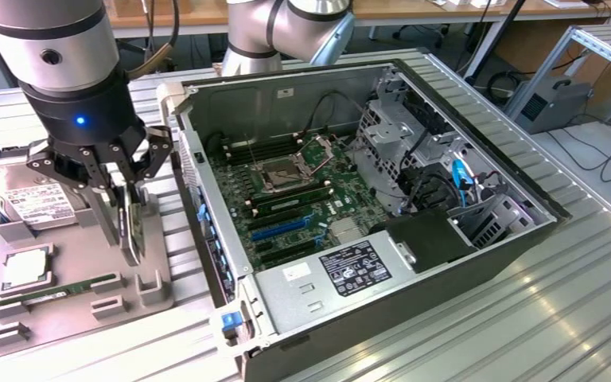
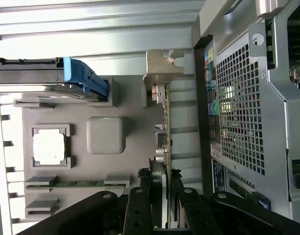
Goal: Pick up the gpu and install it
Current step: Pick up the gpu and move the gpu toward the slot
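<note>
The robot arm reaches down at 9 o'clock in the exterior view. Its end effector (image 1: 120,231) (image 2: 160,172) is clenched on the gpu (image 1: 133,239) (image 2: 162,122). One black finger (image 2: 142,196) sits on each flat side of the thin card and they press it between them.

The gpu stands up on its thin edge over the gray tray (image 1: 72,318) (image 2: 130,161). It is at the side of the tray that is closest to the computer case (image 1: 391,263). I cannot tell if the card has come off the tray or sits in its slot. In the wrist view, the card's silver bracket (image 2: 162,63) is at the end far from the fingers.

Other parts lie in the tray. The hard drive (image 1: 25,199) with a white label is at 10 o'clock from the gpu in the exterior view. In the wrist view it has a blue clip (image 2: 86,78) on one end. A square processor chip (image 1: 25,267) (image 2: 49,148) lies at 8 o'clock from the gpu. A long green memory stick (image 1: 56,292) (image 2: 76,183) lies at 7 o'clock from it.

The computer case lies open in the middle of the exterior view, at 3 o'clock from the gpu and just beside the tray. Inside it is a green motherboard (image 1: 305,211) with a processor socket (image 1: 284,171). Everything sits on a silver metal worktop (image 1: 560,318) with long ridges.
</note>
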You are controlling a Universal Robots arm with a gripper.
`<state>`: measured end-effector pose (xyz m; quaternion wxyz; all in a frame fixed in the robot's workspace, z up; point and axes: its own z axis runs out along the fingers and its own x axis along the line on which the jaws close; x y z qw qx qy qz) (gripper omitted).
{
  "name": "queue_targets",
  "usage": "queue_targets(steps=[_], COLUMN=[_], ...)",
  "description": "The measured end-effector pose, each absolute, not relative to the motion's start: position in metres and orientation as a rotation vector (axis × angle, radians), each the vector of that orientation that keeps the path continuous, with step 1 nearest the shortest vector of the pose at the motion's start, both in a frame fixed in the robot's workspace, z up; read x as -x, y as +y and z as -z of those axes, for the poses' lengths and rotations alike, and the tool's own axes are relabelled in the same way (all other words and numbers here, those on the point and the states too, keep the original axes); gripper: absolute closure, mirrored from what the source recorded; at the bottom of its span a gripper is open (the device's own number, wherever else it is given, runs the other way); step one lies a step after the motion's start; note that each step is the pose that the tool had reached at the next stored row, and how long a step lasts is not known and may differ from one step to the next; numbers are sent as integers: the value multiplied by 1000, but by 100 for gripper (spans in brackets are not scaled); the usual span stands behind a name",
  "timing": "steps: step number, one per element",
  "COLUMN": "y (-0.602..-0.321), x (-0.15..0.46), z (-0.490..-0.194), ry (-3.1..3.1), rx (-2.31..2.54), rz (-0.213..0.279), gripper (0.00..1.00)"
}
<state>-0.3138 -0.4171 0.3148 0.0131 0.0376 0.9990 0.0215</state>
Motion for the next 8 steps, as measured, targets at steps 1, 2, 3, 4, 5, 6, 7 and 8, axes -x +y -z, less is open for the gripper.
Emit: queue_targets(steps=[1, 2, 3, 4, 5, 6, 7, 8], y=[-417, -417, -417, -417, -417, -417, -417, -417], x=[314, 314, 314, 314, 314, 314, 314, 314], z=[-316, -316, -317, -317, -318, -319, -319, -320], ry=[3113, 3112, 3113, 3113, 3113, 3113, 3113, 3112], rx=[-117, -117, -117, -117, -117, -117, -117, -117], rz=[-67, -67, -67, -67, -67, -67, -67, -67], gripper=[73, 73, 73, 73, 73, 73, 73, 73])
